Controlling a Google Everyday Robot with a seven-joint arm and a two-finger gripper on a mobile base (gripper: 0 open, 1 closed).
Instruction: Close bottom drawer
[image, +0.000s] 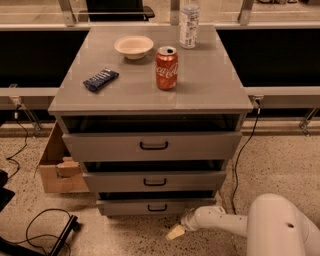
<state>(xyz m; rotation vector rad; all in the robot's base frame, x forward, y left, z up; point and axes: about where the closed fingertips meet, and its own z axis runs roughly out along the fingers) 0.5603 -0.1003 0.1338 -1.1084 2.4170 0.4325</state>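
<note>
The bottom drawer (156, 206) is the lowest and narrowest grey front of the cabinet, with a small black bar handle (157, 207). It stands pulled out a little, with a dark gap above it. My gripper (176, 232) is at the end of the white arm (220, 224), low over the floor, just in front of and below the drawer's right part. It does not touch the drawer front.
The middle drawer (155, 181) and top drawer (153, 145) also stand slightly open. On the cabinet top are a red soda can (166, 68), a white bowl (133, 46), a blue snack bar (101, 79) and a bottle (189, 23). A cardboard box (55, 168) and cables (42, 231) are at left.
</note>
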